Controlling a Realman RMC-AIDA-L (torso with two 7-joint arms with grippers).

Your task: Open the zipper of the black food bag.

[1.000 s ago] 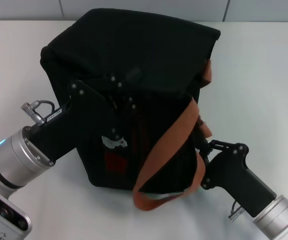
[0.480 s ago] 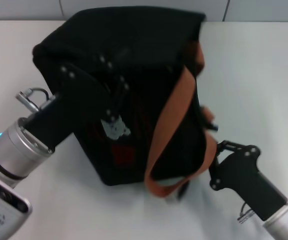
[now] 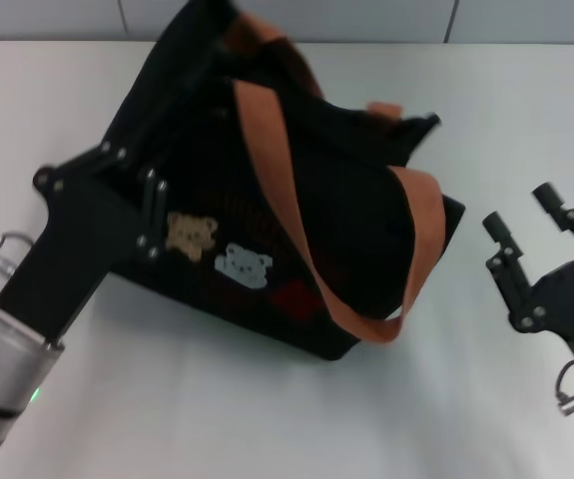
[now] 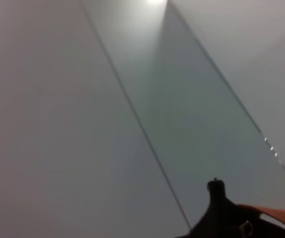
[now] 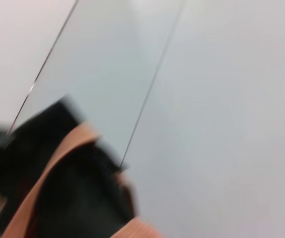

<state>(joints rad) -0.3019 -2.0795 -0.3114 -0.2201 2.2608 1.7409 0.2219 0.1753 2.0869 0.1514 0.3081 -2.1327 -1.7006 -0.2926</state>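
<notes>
The black food bag (image 3: 336, 220) lies tilted on the white table, its side with two bear prints (image 3: 217, 249) facing me. Its orange-brown handles (image 3: 277, 150) loop over the top and hang down on the right. My left gripper (image 3: 132, 195) grips the bag's left edge, well above the table. My right gripper (image 3: 524, 210) stands open to the right of the bag, apart from it and holding nothing. The zipper is hidden. The right wrist view catches a blurred part of the bag (image 5: 78, 198) and a handle (image 5: 58, 163).
The white table (image 3: 267, 419) stretches around the bag, with grey wall panels (image 3: 366, 15) behind it. The left wrist view shows mostly pale panels with a seam, plus a black edge (image 4: 221, 213) and a strip of orange webbing (image 4: 281, 215).
The bag has tipped from upright onto a slant and swung, so its bear-print side now shows. My right gripper has left the bag's front corner and moved away to the right.
</notes>
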